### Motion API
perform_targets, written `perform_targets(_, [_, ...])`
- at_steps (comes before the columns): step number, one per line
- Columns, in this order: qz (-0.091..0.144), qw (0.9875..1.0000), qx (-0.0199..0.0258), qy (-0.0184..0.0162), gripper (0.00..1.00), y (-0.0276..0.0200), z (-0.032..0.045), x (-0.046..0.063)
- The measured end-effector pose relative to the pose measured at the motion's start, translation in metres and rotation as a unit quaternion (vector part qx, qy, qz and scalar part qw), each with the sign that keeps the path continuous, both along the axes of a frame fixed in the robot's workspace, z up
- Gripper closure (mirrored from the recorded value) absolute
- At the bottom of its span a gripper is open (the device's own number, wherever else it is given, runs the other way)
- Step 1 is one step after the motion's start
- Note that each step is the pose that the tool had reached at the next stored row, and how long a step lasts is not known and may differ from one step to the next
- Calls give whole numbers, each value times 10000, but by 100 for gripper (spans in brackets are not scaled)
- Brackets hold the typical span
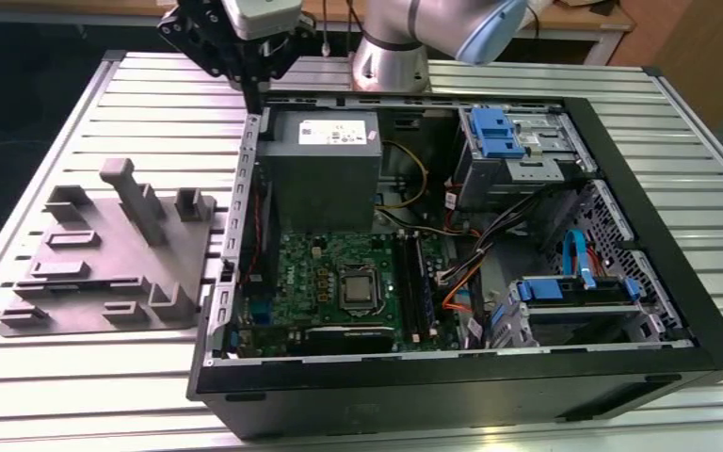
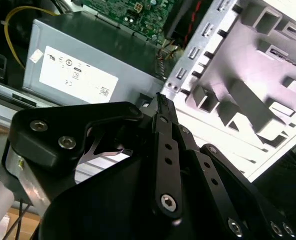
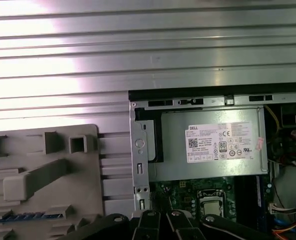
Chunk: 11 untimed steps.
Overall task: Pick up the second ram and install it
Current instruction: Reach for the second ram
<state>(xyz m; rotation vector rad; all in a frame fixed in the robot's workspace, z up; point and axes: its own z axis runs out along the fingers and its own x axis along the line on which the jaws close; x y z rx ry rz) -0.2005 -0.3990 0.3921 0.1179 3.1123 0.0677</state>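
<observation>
Pick-up pending — gripper (image 1: 257,92), pressed together, empty, poised at computer case (image 1: 462,381) edge; second ram (image 3: 25,218) seated in fixture (image 3: 38,175) — spreading required.

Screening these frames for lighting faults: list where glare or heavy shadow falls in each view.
First wrist view: strong glare washes out part of the ribbed table. Second wrist view: the grey fixture is overexposed with a violet cast, the gripper dark against it. Exterior view: even light, a soft sheen on the table, the computer case dimmer inside.
</observation>
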Motion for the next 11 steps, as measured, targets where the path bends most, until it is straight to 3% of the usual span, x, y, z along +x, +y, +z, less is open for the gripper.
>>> perform_targets(11, [-1,10000,0,0,90,0,-2,-272])
